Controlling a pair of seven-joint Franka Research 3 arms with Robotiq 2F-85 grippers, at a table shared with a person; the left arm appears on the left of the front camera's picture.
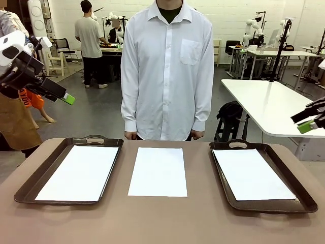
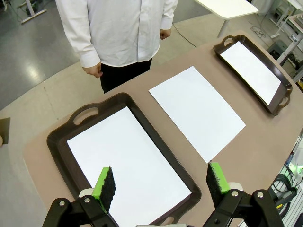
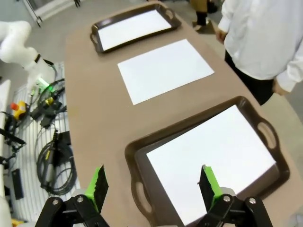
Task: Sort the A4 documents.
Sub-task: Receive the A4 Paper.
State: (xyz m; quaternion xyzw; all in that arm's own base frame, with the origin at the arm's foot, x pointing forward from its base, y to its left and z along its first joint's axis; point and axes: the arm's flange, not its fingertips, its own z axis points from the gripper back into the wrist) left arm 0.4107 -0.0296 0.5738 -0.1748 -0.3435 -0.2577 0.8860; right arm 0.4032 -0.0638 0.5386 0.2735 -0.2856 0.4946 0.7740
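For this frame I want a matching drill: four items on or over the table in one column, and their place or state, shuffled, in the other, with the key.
Column one:
1. left tray
2. middle sheet
3. right tray
4. left claw

Column two:
A. lies straight on the tabletop, in no tray
B. open above the table, holding nothing
C. on the robot's right side, one white sheet inside
D. on the robot's left side, one white sheet inside

Pairs: 1-D, 2-A, 3-C, 4-B
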